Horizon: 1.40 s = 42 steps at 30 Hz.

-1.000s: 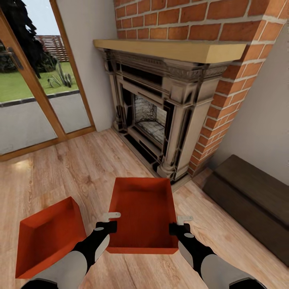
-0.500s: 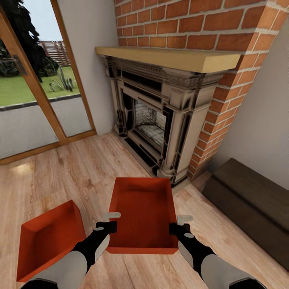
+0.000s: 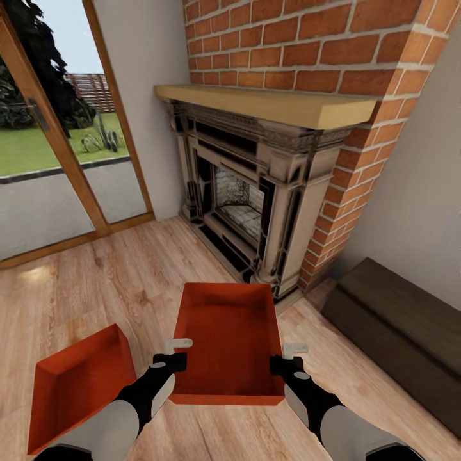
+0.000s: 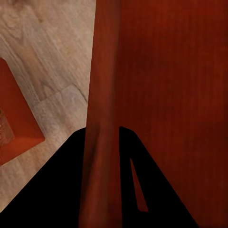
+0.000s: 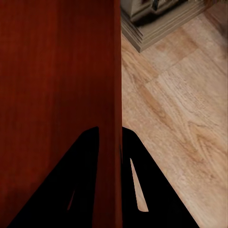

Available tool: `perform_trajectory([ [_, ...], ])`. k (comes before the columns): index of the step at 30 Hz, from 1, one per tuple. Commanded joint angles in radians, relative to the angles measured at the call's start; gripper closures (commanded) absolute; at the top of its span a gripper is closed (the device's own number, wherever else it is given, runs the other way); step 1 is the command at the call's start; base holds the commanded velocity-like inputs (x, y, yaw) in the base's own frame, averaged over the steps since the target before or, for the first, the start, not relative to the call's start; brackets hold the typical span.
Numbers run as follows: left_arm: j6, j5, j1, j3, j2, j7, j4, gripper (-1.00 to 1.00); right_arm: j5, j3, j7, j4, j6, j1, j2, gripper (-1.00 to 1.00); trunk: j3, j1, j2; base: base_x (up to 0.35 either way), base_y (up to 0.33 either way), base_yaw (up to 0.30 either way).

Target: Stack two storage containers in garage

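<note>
At 6 o'clock before the fireplace (image 3: 256, 186), one storage container (image 3: 227, 339) hangs between left fingers (image 3: 177, 346) and right fingers (image 3: 293, 350) clenched on opposite walls; second container (image 3: 77, 384) at 8 o'clock on plank floor (image 3: 115, 269); likely rigid, light, thin-walled.

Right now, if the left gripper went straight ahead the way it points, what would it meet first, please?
Nothing soon, probably: the left gripper, clamped on the held storage container's wall, points toward the fireplace; wood floor lies between. Depth is unclear.
</note>
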Motion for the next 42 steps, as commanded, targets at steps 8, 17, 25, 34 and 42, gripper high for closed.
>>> perform_trajectory([
  [8, 0.005, 0.011, -0.001, -0.002, 0.002, 0.006, -0.004, 1.0, -0.015, -0.001, -0.054, 0.004, -0.004, 0.0, -0.002, 1.0, 0.037, -0.031, 0.056, 0.0, 0.0, 0.0],
  [17, 0.004, 0.011, -0.001, 0.004, 0.003, 0.006, -0.004, 1.0, -0.017, -0.001, -0.054, 0.003, -0.004, 0.0, -0.002, 1.0, 0.079, -0.065, 0.119, 0.0, 0.0, 0.0],
  [25, 0.005, 0.01, -0.001, 0.067, 0.003, 0.005, -0.006, 1.0, -0.017, -0.001, -0.054, 0.003, -0.004, 0.0, -0.002, 1.0, 0.117, -0.096, 0.175, 0.0, 0.0, 0.0],
  [34, 0.005, 0.009, -0.001, 0.073, 0.002, 0.005, -0.006, 1.0, -0.017, -0.001, -0.054, 0.003, -0.003, 0.0, -0.002, 1.0, 0.159, -0.13, 0.238, 0.0, 0.0, 0.0],
  [42, 0.005, 0.008, -0.001, 0.072, 0.001, 0.006, -0.004, 1.0, -0.017, -0.001, -0.054, 0.003, -0.002, 0.0, -0.002, 1.0, 0.196, -0.161, 0.294, 0.0, 0.0, 0.0],
])
